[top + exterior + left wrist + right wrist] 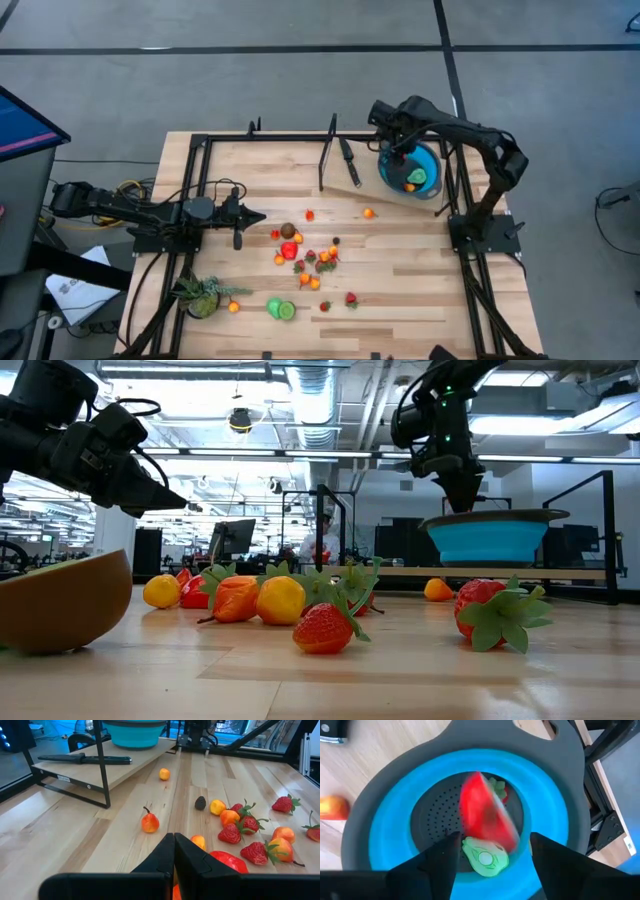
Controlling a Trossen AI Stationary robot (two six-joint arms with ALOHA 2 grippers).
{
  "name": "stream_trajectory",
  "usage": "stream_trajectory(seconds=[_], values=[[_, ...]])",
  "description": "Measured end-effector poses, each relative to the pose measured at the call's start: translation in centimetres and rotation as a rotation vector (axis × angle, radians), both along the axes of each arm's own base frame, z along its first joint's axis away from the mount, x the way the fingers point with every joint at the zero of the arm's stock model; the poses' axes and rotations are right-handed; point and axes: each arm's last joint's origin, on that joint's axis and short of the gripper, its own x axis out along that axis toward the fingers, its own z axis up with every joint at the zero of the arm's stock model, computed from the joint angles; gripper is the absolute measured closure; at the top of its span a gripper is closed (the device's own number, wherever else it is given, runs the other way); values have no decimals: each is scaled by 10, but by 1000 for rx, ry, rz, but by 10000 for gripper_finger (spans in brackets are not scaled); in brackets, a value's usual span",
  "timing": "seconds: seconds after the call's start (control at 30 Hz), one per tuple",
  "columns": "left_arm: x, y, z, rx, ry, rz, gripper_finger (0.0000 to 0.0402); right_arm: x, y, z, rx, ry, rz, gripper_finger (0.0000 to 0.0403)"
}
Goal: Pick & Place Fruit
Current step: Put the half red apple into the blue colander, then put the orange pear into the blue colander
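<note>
Right gripper (492, 852) hangs over the blue bowl (428, 170) at the table's far right, fingers spread apart, with a red fruit piece (485, 812) blurred just below them above the bowl's perforated floor, beside a green slice (486, 857) — judged to be the release step, piece dropping in. Left gripper (252, 216) waits low at the table's left, fingers pressed together and empty, pointing toward the scattered fruit (305, 258) at mid-table. Next move likely calls for the right arm to lift clear of the bowl rim and travel to the lone orange fruit just in front of the cutting board, picking it up.
</note>
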Motion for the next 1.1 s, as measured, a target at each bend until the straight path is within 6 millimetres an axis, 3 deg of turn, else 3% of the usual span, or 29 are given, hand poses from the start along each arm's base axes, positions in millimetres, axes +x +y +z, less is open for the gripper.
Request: stream_trajectory(seconds=[0.2, 0.4, 0.7, 0.9, 1.1], values=[[0, 0, 0, 0, 0, 0, 401, 1, 1, 0, 0, 0, 20, 156], [0, 0, 0, 0, 0, 0, 401, 5, 15, 8, -17, -25, 68, 201], [0, 0, 0, 0, 0, 0, 401, 21, 61, 34, -102, -176, 229, 297], [0, 0, 0, 0, 0, 0, 401, 32, 92, 49, -125, -324, 296, 338], [0, 0, 0, 0, 1, 0, 401, 47, 121, 33, -124, -386, 376, 355]])
